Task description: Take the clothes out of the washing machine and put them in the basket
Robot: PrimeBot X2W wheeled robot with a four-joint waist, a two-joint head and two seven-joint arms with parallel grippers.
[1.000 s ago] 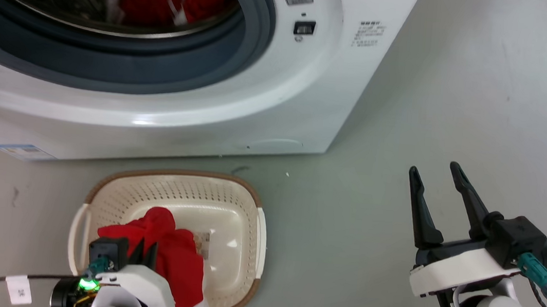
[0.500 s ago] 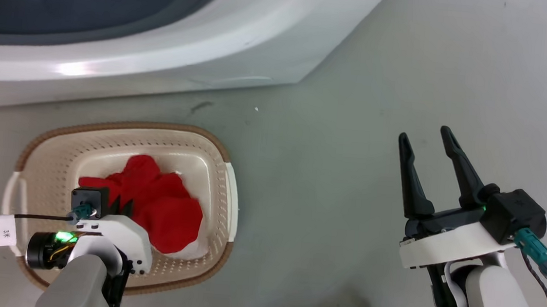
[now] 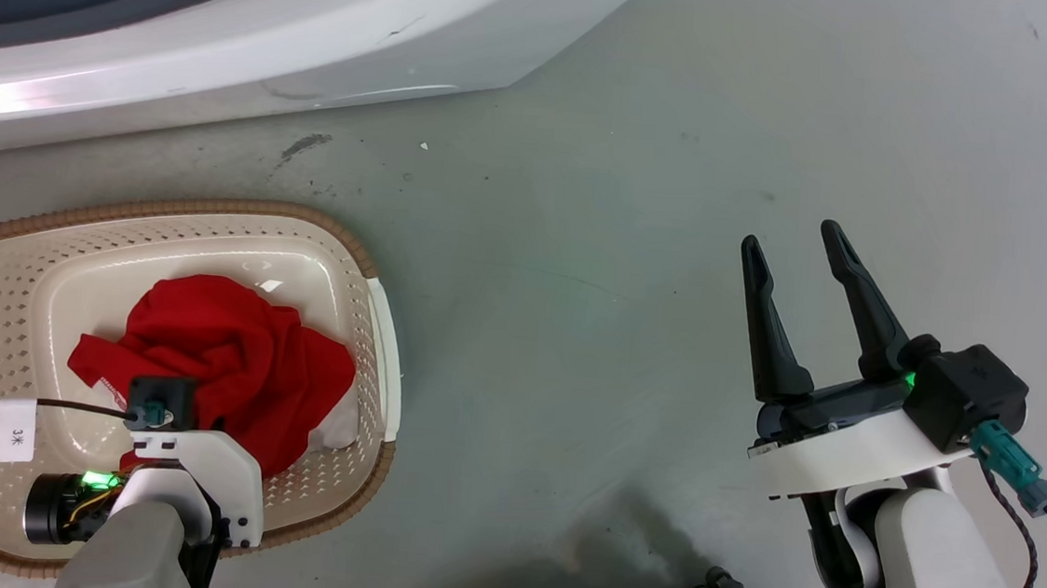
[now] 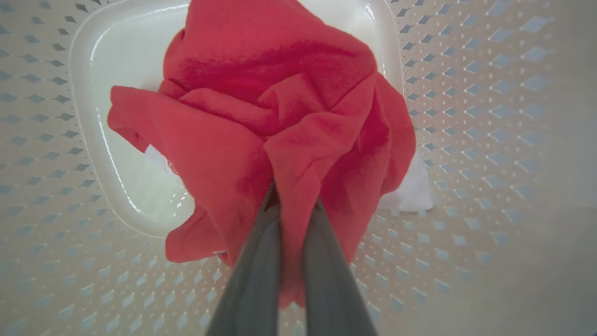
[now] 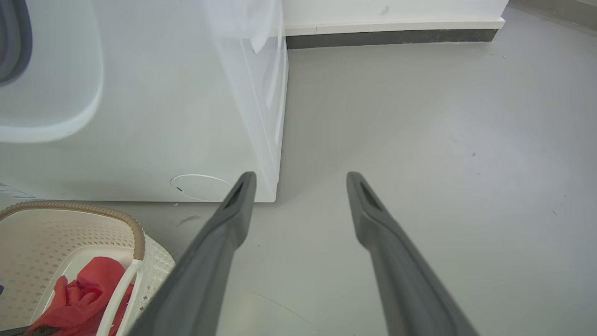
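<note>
Left gripper (image 4: pixel 294 198): jaws pinched narrow on the red garment (image 4: pixel 280 116), inside the basket (image 3: pixel 374 292).
Right gripper (image 3: pixel 792 236): jaws wide, empty, over floor (image 3: pixel 584 243) at right.
Risk: cloth might cling on release and lift back out.

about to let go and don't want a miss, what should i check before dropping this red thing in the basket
1. Red garment inside the basket, none over the rim: ok
2. Left jaws shut on the garment: ok
3. Basket upright on the floor: ok
4. Right jaws open, empty, apart from the basket: ok
5. Washer drum emptied: cannot tell
</note>
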